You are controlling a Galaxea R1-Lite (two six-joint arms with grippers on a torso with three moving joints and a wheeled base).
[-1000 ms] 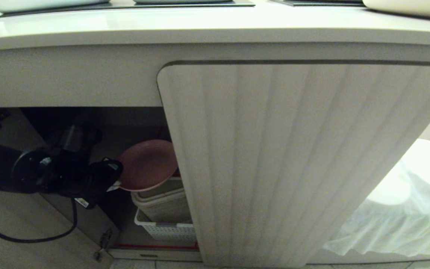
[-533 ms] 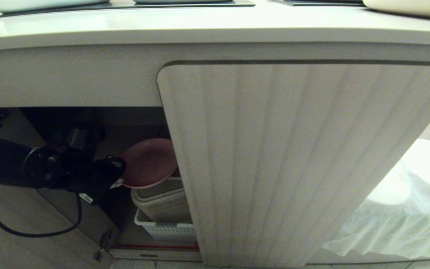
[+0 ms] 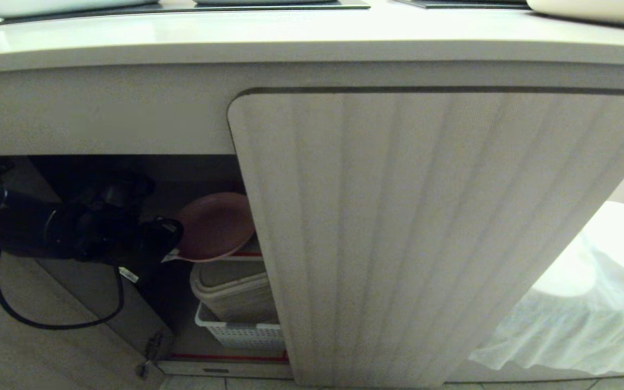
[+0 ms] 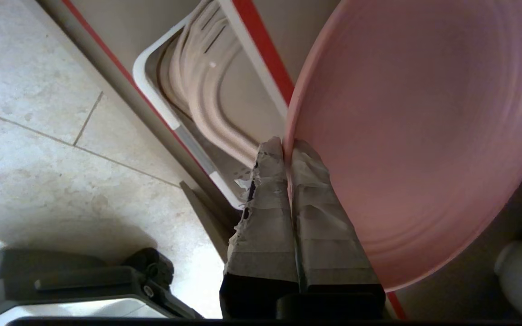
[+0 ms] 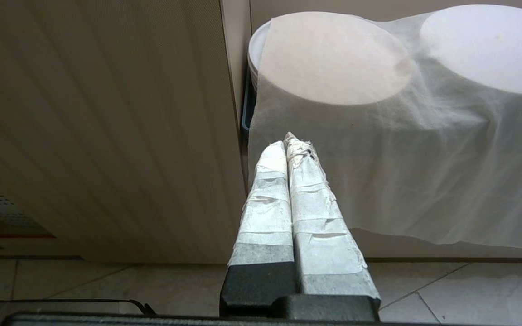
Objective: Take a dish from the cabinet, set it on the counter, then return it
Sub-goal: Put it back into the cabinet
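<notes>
The pink dish [image 3: 214,225] hangs in the open left bay of the cabinet [image 3: 426,227], tilted, just above a red-edged shelf [image 3: 239,253]. My left gripper [image 3: 174,254] reaches in from the left and is shut on the dish's near rim. In the left wrist view the taped fingers [image 4: 265,181] pinch the rim of the dish [image 4: 415,136] between them, at the left gripper [image 4: 288,147]. The counter [image 3: 290,38] runs across the top. My right gripper [image 5: 288,142] is shut and empty, parked low before the fluted door [image 5: 98,127].
A white basket [image 3: 236,331] of beige trays sits on the bottom shelf under the dish. The closed fluted door stands right beside the opening, and the swung-open door [image 3: 46,336] is at the left. A white cloth [image 5: 379,149] drapes round plates to the right.
My left arm has carried the dish slightly deeper into the cabinet; the dish now lies flatter. The right arm has not moved.
</notes>
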